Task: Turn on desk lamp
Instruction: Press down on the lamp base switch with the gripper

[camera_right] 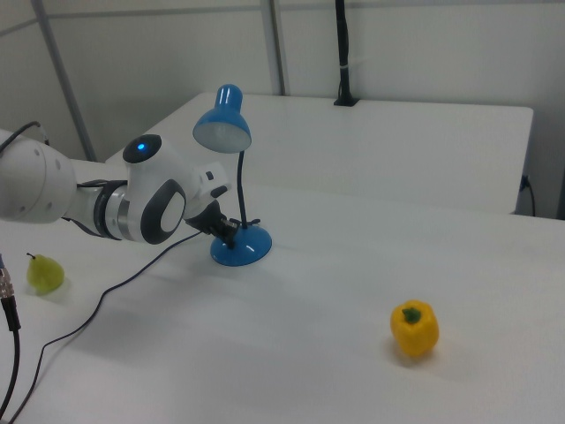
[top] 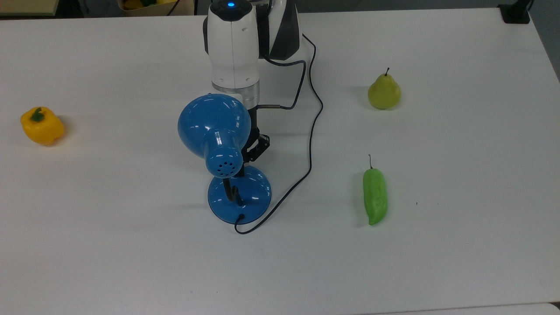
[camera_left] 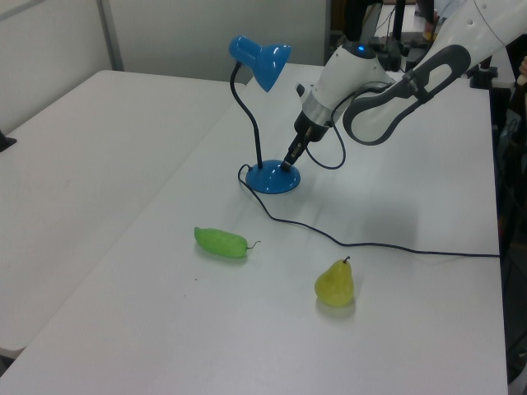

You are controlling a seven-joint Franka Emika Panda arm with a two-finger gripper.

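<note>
The desk lamp stands mid-table, its glossy blue shade [top: 214,127] held on a black gooseneck above the round base [top: 239,194]. In the left view the shade [camera_left: 259,59] tilts toward the arm over the base [camera_left: 273,178]. My gripper [camera_left: 288,164] points steeply down, fingers together, its tip touching the far edge of the base. From the top view the shade hides most of the gripper [top: 246,165]. The right view has the gripper [camera_right: 231,237] at the base [camera_right: 240,249]. No glow shows from the shade [camera_right: 222,124].
The lamp's black cord [top: 311,131] loops from the base past the arm toward the table's far edge. A pear [top: 384,92] and a long green vegetable [top: 375,197] lie at the top view's right. A yellow bell pepper [top: 42,126] sits at the top view's left.
</note>
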